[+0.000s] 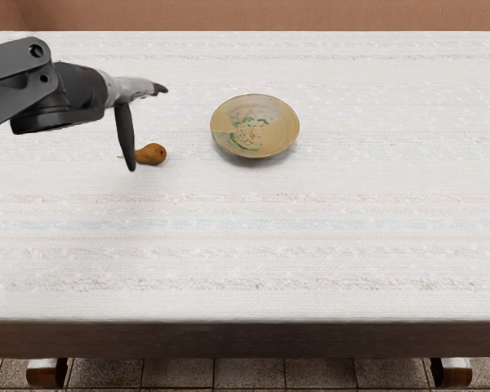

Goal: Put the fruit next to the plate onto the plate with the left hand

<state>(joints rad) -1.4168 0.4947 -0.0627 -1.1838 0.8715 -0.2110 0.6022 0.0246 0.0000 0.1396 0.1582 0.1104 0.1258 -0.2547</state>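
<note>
Pale table (245, 245), bearing pear (151, 153) and plate (290, 124), fronts brown wall (245, 15).

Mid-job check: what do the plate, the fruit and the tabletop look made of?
Round tan plate: likely glazed ceramic, with a smooth sheen and a painted green-white centre. Small brown pear-shaped fruit: smooth, matte skin, natural-looking. White tabletop: seems woven cloth, from its nubby texture and faint stripes.

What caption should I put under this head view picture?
The open left hand hangs by the pear, which lies left of the plate, not yet on it.
</note>
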